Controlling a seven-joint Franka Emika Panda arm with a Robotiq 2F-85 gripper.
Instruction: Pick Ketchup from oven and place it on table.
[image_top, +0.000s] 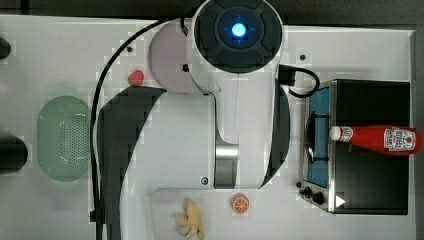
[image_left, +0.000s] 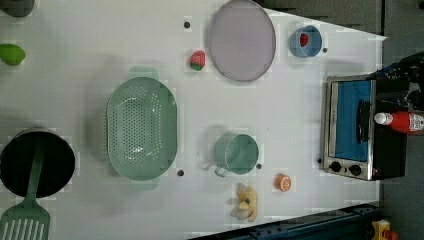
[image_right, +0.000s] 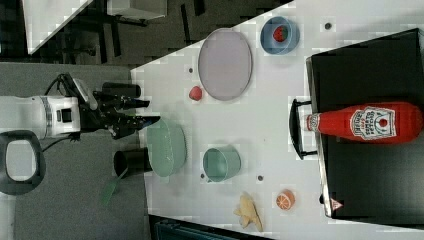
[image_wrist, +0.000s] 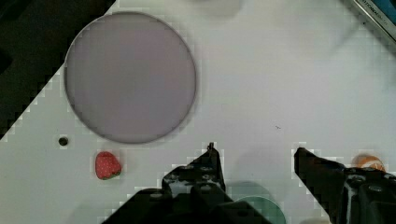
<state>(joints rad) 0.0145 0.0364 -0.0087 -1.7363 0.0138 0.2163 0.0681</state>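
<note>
The ketchup (image_top: 372, 139) is a red bottle with a white cap, lying on its side on the black top of the oven (image_top: 370, 185), cap over the door's handle. It lies the same way in the left view (image_left: 402, 122) and the right view (image_right: 370, 122). The oven (image_left: 350, 127) stands at the white table's (image_top: 60, 60) edge with its door closed. My gripper (image_wrist: 257, 156) is open and holds nothing; it hangs above the table near a green cup. In the right view the gripper (image_right: 152, 111) is far from the oven (image_right: 370, 170).
On the table are a grey plate (image_left: 242, 40), a strawberry (image_left: 197, 60), a blue bowl (image_left: 306, 41), a green colander (image_left: 142, 127), a green cup (image_left: 237, 153), an orange half (image_left: 283, 182), a banana (image_left: 246, 202) and a black pot (image_left: 35, 162) with a spatula.
</note>
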